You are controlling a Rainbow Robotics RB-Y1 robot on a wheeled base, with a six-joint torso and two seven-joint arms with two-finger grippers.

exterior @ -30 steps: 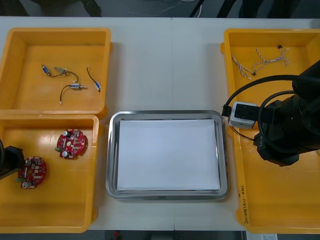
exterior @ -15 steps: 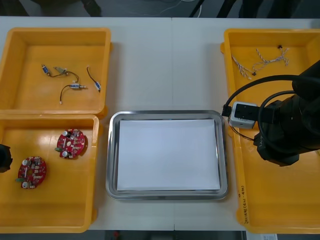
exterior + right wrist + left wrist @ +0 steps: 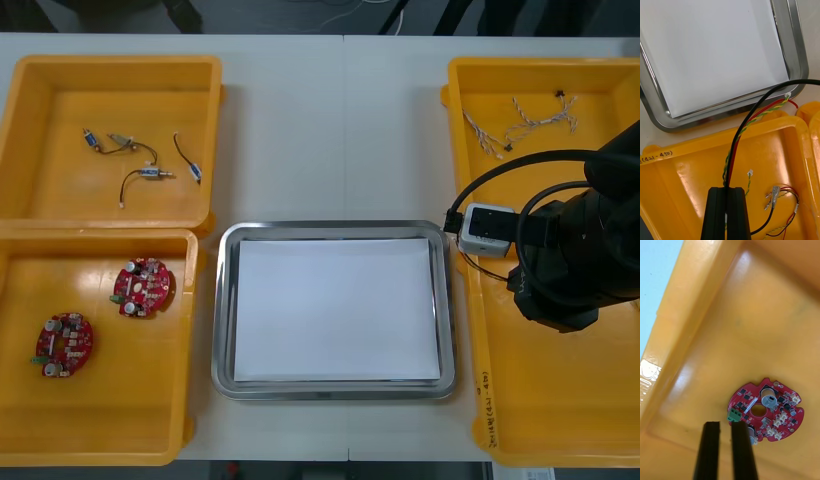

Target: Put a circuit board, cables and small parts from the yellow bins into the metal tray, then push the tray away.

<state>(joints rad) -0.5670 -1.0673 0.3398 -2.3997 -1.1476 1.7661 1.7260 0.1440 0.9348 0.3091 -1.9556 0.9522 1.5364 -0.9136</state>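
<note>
My left gripper [image 3: 725, 423] sits up above the left side of the near left yellow bin [image 3: 711, 352]. Its fingers are drawn almost together with a thin slit between them, and they hold nothing. A round red circuit board [image 3: 780, 416] lies flat on the bin floor just past the tips, off to the outer side of one finger and not in line with the slit. I judge I would have to spread the fingers and shift sideways before any grab there.

The metal tray [image 3: 225, 310] has only its white lining inside.

My right gripper [image 3: 729, 189] is clamped on a bundle: a black cable [image 3: 738, 135], a red wire and a twisted green and yellow cable [image 3: 763, 111] rise from the pinch. Their long axis runs straight ahead of the fingertips, and the free ends reach the tray's nearest corner. The fingers themselves are above the right yellow bin [image 3: 685, 176], with more loose cables [image 3: 780, 195] on its floor just beside them. This arm is the nearer one to the tray, which lies beyond the tips, so the carry looks to me like a plain forward reach.
</note>
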